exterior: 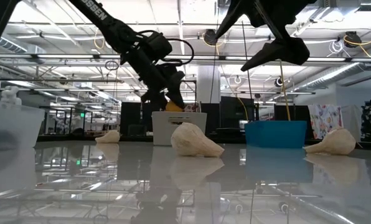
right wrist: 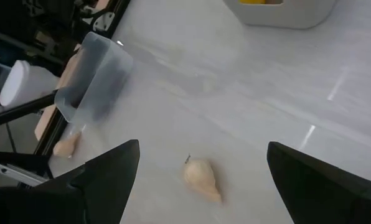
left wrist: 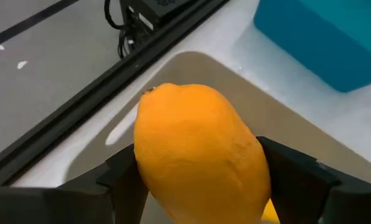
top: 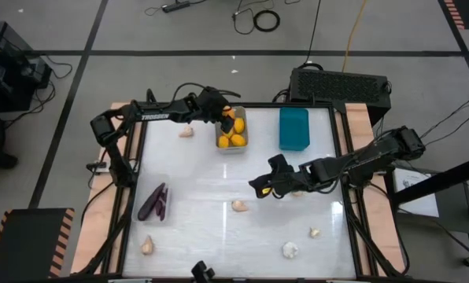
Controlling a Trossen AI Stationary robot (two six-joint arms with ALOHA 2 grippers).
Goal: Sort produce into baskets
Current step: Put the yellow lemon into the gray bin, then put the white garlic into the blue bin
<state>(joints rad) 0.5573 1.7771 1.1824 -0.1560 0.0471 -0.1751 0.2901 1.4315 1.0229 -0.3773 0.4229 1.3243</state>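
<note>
The left arm reaches across the far side, its left gripper with both fingers pressed against something held between them. The right arm stretches inward, its right gripper raised, fingers spread wide apart and empty.

High view straight down over the whole table. Low view level at tabletop height, facing the room beyond. Left wrist view very close on an orange fruit above the grey basket, shared with both. Right wrist view angled down, showing a seashell.
</note>
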